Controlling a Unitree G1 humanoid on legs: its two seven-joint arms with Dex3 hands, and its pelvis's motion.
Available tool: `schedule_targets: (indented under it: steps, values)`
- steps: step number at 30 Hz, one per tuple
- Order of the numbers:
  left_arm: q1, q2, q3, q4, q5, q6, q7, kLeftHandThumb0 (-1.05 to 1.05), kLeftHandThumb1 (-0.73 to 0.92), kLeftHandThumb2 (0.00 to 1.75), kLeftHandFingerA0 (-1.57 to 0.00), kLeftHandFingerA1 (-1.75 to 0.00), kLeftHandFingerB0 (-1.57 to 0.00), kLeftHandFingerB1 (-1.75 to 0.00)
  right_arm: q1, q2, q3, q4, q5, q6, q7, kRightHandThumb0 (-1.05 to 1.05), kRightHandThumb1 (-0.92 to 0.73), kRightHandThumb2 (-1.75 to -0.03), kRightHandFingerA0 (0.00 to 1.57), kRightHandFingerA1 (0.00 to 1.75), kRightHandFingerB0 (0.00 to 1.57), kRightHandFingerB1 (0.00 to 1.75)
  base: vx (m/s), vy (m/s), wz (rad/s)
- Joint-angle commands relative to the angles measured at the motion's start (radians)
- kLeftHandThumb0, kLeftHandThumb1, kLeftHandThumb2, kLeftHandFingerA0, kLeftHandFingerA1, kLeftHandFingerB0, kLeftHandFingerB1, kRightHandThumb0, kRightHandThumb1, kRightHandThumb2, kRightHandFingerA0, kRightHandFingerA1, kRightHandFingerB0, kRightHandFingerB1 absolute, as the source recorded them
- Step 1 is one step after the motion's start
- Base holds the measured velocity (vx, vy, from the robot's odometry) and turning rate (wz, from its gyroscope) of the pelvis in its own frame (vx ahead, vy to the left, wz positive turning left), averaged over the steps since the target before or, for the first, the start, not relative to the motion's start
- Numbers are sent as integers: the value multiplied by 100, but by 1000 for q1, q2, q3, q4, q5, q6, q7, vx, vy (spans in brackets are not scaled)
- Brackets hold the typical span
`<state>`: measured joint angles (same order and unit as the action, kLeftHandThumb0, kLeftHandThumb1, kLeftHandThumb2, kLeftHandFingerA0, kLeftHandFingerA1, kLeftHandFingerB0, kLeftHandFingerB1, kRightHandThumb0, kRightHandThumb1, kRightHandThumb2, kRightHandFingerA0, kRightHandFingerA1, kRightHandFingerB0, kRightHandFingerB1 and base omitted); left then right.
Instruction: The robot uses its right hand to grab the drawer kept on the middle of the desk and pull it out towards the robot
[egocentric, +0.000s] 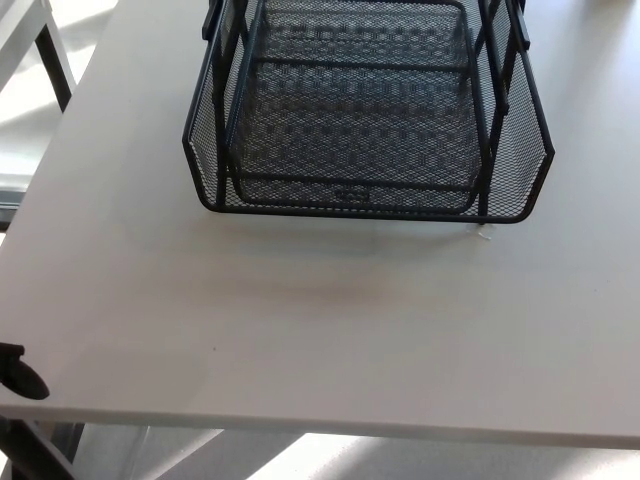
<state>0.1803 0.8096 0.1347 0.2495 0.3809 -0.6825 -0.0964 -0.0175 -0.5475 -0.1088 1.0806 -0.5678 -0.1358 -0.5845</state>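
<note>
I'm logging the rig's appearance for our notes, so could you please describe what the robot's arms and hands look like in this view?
Almost nothing of the robot shows. Only a small, rounded, black part pokes in at the picture's lower left edge, beside the white desk; it is too little to tell what it is. Neither hand is in view, and no cables or markings can be seen.

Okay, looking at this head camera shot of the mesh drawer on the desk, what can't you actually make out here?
- Black mesh drawer unit: its back and top are cut off by the picture's upper edge in the head view.
- Right hand: not in view at all.
- Dark part at the left edge: mostly cut off, so I cannot identify it.
- Small pale scrap on the desk by the unit's front right corner: too small to identify.
</note>
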Motion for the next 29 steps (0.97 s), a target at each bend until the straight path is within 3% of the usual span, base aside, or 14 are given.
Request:
schedule_targets:
  steps: [1,3,5,6,7,8,12,13,16,17,18,19,23,29]
  values:
    - [6,-11,13,6,6,11,17,-23,56,56,-77,-78,-79,-61,-23,-28,33,30,48,19,76,-51,-44,-79,105,108,38,47,0,0,0]
    - [0,-9,12,17,15,-6,25,-23,56,56,-77,-79,-79,-62,-34,-30,47,36,59,37,100,-51,-46,-80,103,111,36,47,0,0,0]
    - [1,-7,11,12,21,2,22,-23,57,56,-76,-78,-78,-62,-48,-29,59,57,64,48,105,-51,-46,-80,100,102,37,47,0,0,0]
    - [7,-8,12,1,14,23,9,-25,58,57,-74,-78,-77,-61,-55,-33,74,57,54,56,104,-48,-56,-58,98,103,44,34,0,0,0]
    - [8,-9,13,0,15,19,11,-25,58,57,-74,-78,-78,-61,-51,-37,80,51,57,47,112,-49,-47,-80,100,114,38,47,0,0,0]
    - [3,-11,13,13,19,-7,27,-22,56,56,-77,-78,-79,-63,-40,-45,79,41,76,9,146,-38,-58,-58,89,129,44,35,0,0,0]
    - [5,-13,14,8,18,9,20,-24,57,56,-76,-80,-79,-63,-39,-54,104,36,77,13,149,-34,-60,-59,89,132,48,36,0,0,0]
    - [9,-13,17,-4,14,15,13,-23,57,56,-75,-79,-78,-63,-50,-55,105,47,87,19,178,-33,-59,-58,86,121,47,35,0,0,0]
    - [9,-15,18,-3,13,14,13,-22,57,56,-76,-80,-79,-63,-40,-55,117,36,89,12,160,-32,-59,-59,90,133,50,37,0,0,0]
    - [10,-13,18,-7,18,21,11,-24,57,56,-75,-79,-79,-62,-44,-57,122,38,90,20,169,-30,-60,-59,89,129,49,37,0,0,0]
    - [9,-13,17,-2,23,18,15,-24,57,57,-75,-78,-79,-62,-40,-56,118,36,99,11,170,-37,-51,-79,93,109,44,49,0,0,0]
    - [7,-11,16,1,26,9,17,-24,58,57,-75,-79,-79,-62,-43,-54,121,39,97,19,161,-30,-61,-59,89,123,51,37,0,0,0]
    - [6,-17,18,4,13,4,17,-22,56,56,-76,-78,-80,-62,-37,-57,128,26,98,27,162,-31,-59,-60,87,139,50,37,0,0,0]
    - [6,-15,21,6,16,5,19,-22,57,56,-76,-80,-79,-63,-32,-66,134,4,108,9,174,-33,-58,-58,90,131,50,37,0,0,0]
